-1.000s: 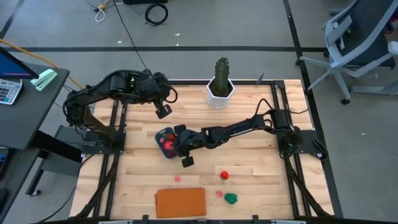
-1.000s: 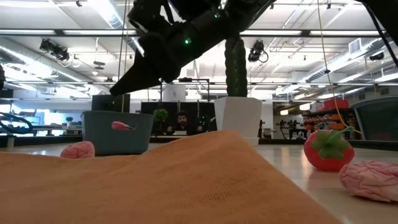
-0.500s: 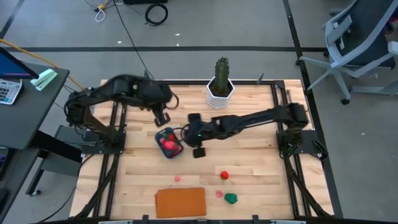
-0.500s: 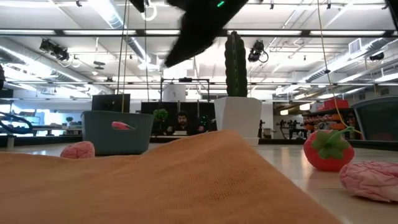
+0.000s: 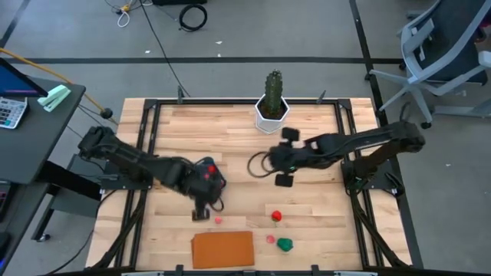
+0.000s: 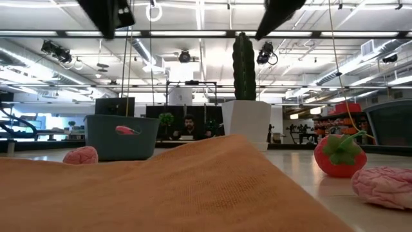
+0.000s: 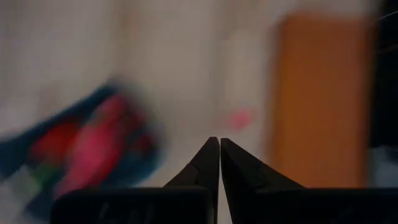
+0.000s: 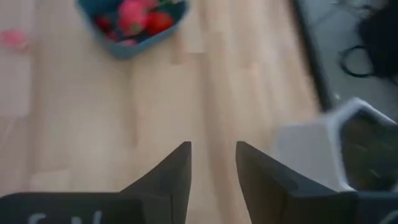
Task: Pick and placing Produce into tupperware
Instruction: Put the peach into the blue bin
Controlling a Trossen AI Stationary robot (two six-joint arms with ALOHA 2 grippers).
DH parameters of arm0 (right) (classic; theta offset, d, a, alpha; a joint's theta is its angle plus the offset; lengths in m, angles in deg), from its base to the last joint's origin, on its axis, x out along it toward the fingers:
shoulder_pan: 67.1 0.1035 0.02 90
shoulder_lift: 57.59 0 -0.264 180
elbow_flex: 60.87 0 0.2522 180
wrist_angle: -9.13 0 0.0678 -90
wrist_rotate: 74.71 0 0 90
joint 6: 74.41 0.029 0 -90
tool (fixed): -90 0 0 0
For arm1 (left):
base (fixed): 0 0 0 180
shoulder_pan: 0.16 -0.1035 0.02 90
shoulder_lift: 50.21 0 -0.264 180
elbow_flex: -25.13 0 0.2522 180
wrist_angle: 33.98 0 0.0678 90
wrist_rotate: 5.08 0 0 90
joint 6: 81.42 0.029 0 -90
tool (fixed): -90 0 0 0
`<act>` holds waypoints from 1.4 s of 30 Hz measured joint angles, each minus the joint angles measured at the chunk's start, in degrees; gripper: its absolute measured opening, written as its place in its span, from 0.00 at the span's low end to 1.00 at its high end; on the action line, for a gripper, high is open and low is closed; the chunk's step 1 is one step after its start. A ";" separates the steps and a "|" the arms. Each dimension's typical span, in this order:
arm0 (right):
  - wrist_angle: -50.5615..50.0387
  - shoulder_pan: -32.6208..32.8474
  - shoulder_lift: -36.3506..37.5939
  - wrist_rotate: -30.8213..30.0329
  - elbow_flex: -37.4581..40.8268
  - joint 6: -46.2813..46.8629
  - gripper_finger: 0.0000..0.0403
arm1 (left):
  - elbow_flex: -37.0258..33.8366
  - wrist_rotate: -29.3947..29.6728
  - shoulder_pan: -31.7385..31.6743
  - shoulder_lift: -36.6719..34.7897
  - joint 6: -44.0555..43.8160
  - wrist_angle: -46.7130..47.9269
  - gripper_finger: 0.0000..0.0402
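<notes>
On the wooden surface [image 5: 176, 222], the tupperware [image 5: 209, 175] is taken as landmark: the left gripper [image 5: 201, 211], fingers pressed together, hangs just beside it, nearest the small pink produce [image 5: 219, 220]; the right gripper [image 5: 285, 156], fingers spread, waits well apart.

Even bright overhead light, soft short shadows under the arms in the high view. Low view: ceiling strips [image 6: 193, 33] glare, orange cloth [image 6: 161, 187] up close soft, arms dark silhouettes against the lights. Left wrist view heavily motion-blurred: tupperware [image 7: 81, 149] and cloth smeared, only the fingers [image 7: 208, 163] sharp. Right wrist view mildly blurred, white pot [image 8: 336, 149] smeared.
</notes>
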 joint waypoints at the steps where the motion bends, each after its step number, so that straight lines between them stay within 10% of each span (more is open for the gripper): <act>1: 0.14 -0.06 1.65 -1.46 0.96 1.46 0.33 | -1.16 -0.75 1.29 0.00 0.20 -4.76 0.04; 22: 14.74 0.75 12.85 -5.51 16.36 10.83 0.33 | -27.10 1.48 6.82 -0.04 -17.05 -41.52 0.44; 42: 14.71 8.94 12.85 -5.47 16.36 14.17 0.33 | -30.62 3.51 9.97 9.81 -31.90 -54.58 0.42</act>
